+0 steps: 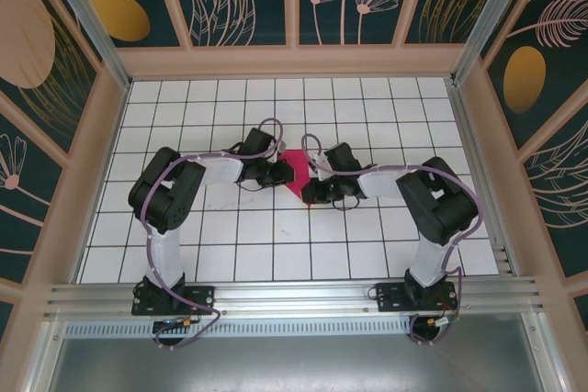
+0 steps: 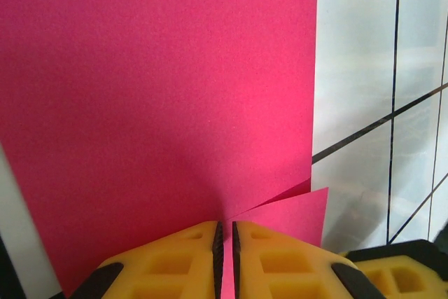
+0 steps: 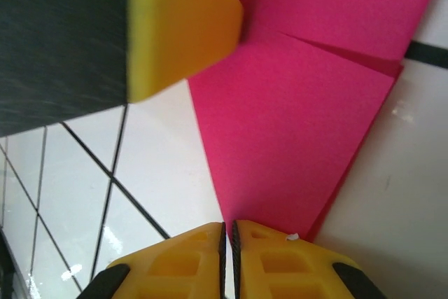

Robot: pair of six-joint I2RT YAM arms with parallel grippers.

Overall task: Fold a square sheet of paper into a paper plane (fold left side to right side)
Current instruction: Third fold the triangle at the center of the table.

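Observation:
The square sheet of paper is magenta-pink, folded into overlapping layers and lying mid-table between both arms. In the left wrist view the sheet has a loose flap lifting at the lower right. My left gripper is shut on its near edge, with pink showing between the pads; from above, the left gripper sits at the paper's left side. The right wrist view shows the paper narrowing to a corner that runs into my right gripper, which is shut on it. From above, the right gripper is at the paper's front tip.
The table is white with a black grid. Wooden walls with patterned panels close it in on three sides, and a metal rail runs along the front. One left-gripper finger hangs close over the paper. The two grippers are about a tile apart.

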